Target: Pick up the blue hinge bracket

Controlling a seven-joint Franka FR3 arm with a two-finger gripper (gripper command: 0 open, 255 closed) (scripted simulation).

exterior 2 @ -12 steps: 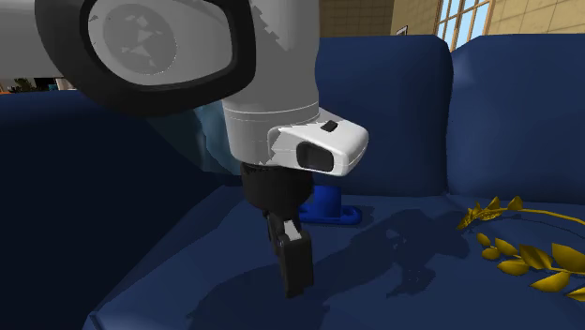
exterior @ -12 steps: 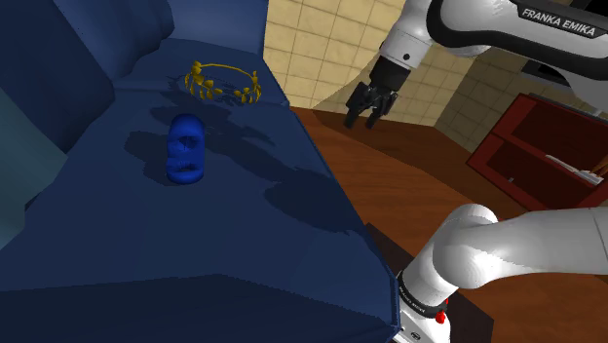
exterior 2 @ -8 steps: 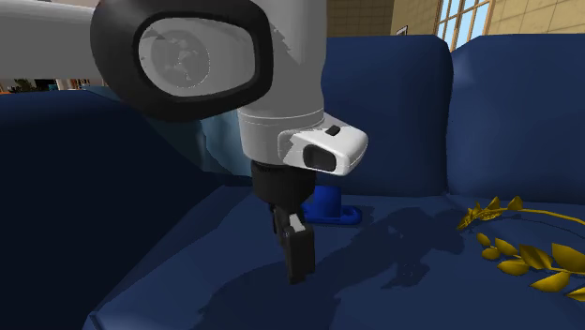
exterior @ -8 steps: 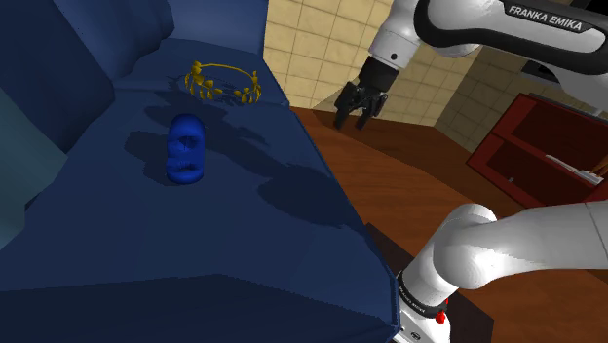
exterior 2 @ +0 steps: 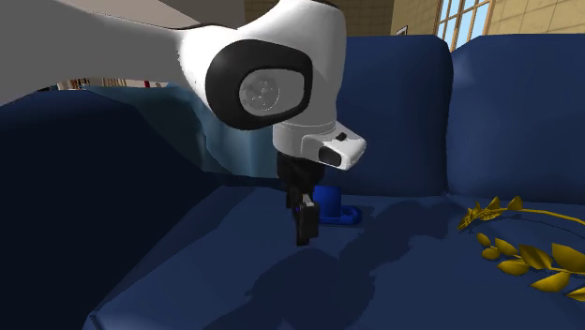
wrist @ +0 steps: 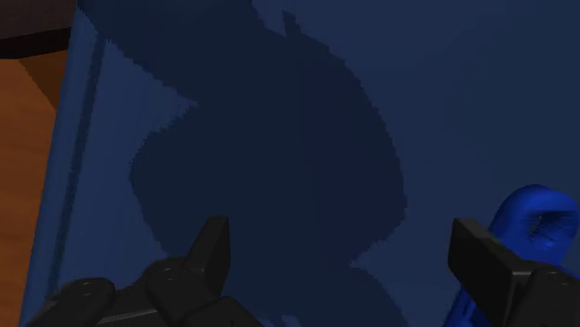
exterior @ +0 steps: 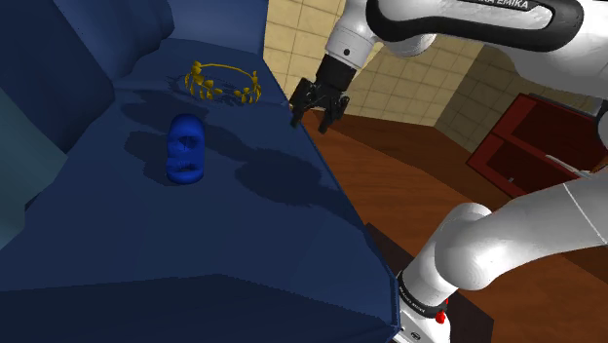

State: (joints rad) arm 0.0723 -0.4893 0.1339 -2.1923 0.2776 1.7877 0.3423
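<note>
Blue upholstery covers the sofa seat (exterior: 146, 234) on which the blue hinge bracket (exterior: 185, 149) is seen standing in the shoulder view, with a gold laurel wreath (exterior: 222, 82) lying beyond it. The gripper (exterior: 310, 123) is held in the air over the seat, close beside the bracket.

In the second exterior view the gripper (exterior 2: 303, 225) is seen in front of the bracket (exterior 2: 333, 204), with the wreath (exterior 2: 520, 253) toward that view's right.

In the wrist view the fingers (wrist: 212, 249) are spread wide with nothing clasped between them. The bracket (wrist: 537, 215) is seen on the seat, outside one finger.
</note>
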